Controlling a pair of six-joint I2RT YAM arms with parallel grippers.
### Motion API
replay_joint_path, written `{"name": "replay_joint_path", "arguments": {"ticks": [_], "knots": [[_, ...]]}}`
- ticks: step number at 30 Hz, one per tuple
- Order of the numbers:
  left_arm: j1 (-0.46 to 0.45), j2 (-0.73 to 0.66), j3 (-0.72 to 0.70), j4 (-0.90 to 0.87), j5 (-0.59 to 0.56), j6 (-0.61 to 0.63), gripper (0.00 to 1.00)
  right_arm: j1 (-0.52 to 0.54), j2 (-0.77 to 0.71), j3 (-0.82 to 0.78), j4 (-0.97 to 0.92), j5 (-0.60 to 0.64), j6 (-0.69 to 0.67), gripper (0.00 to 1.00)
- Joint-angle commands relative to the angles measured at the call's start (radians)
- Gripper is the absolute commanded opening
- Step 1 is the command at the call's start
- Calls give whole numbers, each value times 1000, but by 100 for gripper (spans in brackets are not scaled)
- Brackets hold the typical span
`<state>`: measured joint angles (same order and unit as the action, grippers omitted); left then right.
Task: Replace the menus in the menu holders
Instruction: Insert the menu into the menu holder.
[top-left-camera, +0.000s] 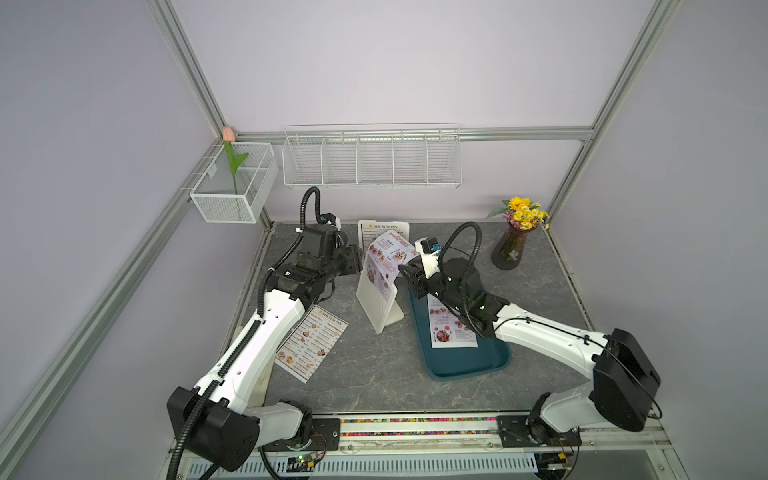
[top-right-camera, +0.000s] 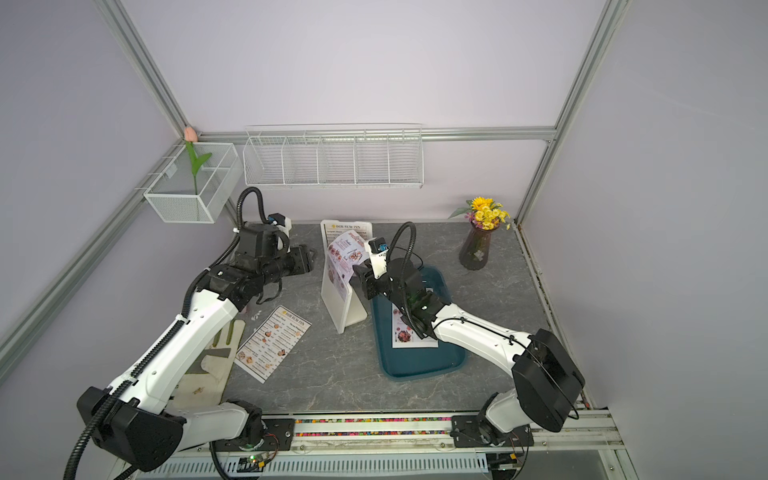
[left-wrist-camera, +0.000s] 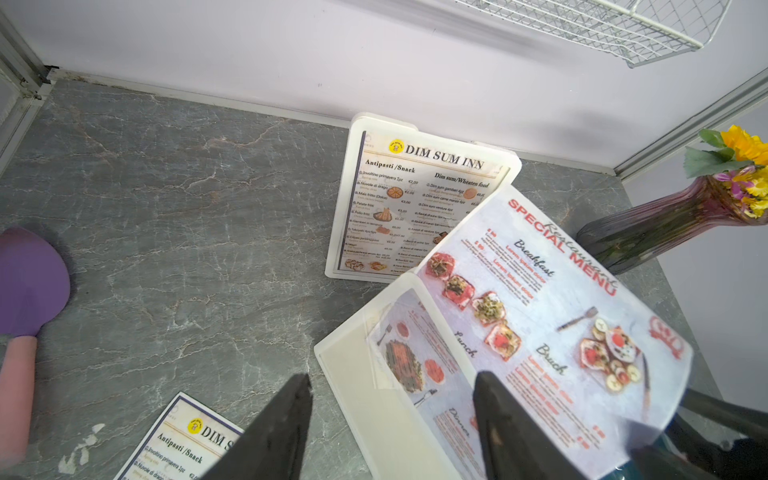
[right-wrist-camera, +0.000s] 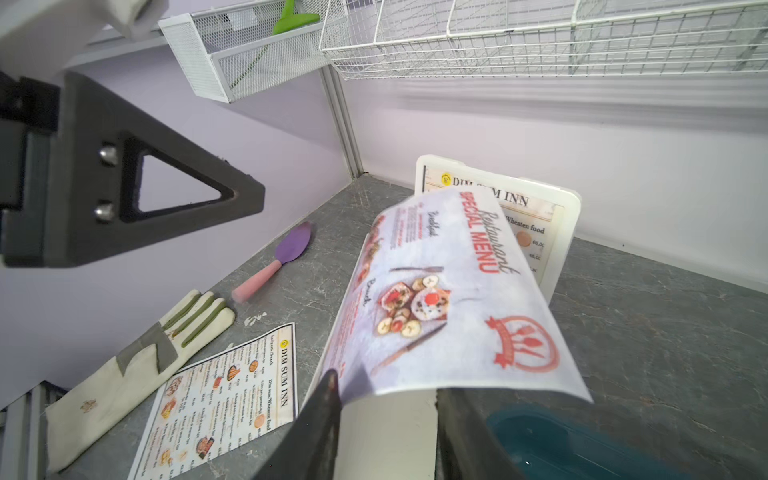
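A white menu holder (top-left-camera: 376, 305) stands mid-table with a "SPECIAL MENU" sheet (top-left-camera: 392, 251) partly in it, the sheet's top curling out toward my right gripper (top-left-camera: 405, 274). In the right wrist view that gripper (right-wrist-camera: 386, 384) is open, the sheet's (right-wrist-camera: 453, 299) loose edge lying over its fingertips. My left gripper (left-wrist-camera: 395, 377) is open just left of the holder (left-wrist-camera: 374, 399). A second holder (top-left-camera: 383, 230) at the back wall shows a "DIM SUM INN" menu. A loose "DIM SUM INN" menu (top-left-camera: 311, 343) lies front left. Another "SPECIAL MENU" sheet (top-left-camera: 451, 330) lies in the tray.
The teal tray (top-left-camera: 467, 363) sits right of the holder, under my right arm. A vase of flowers (top-left-camera: 511, 249) stands back right. A purple spatula (right-wrist-camera: 291, 249) and a glove (right-wrist-camera: 137, 365) lie at the left edge. Wire baskets (top-left-camera: 372, 160) hang on the wall.
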<state>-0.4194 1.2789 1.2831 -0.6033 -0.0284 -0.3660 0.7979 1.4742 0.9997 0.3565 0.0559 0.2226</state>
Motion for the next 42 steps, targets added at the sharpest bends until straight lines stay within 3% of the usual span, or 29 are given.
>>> {"name": "replay_joint_path", "arguments": {"ticks": [1, 22, 34, 37, 42], "knots": [[-1, -3, 7, 0, -10, -11, 65, -27, 15, 29, 56, -99, 31, 44], [-3, -17, -11, 0, -23, -8, 65, -109, 18, 70, 102, -336, 156, 57], [-2, -21, -15, 5, -21, -11, 64, -171, 116, 133, 223, -419, 268, 57], [-2, -23, -15, 2, -24, -10, 64, -183, 130, 164, 208, -427, 279, 51], [-3, -29, -16, 0, -30, -8, 64, -185, 131, 225, 56, -420, 270, 34]]}}
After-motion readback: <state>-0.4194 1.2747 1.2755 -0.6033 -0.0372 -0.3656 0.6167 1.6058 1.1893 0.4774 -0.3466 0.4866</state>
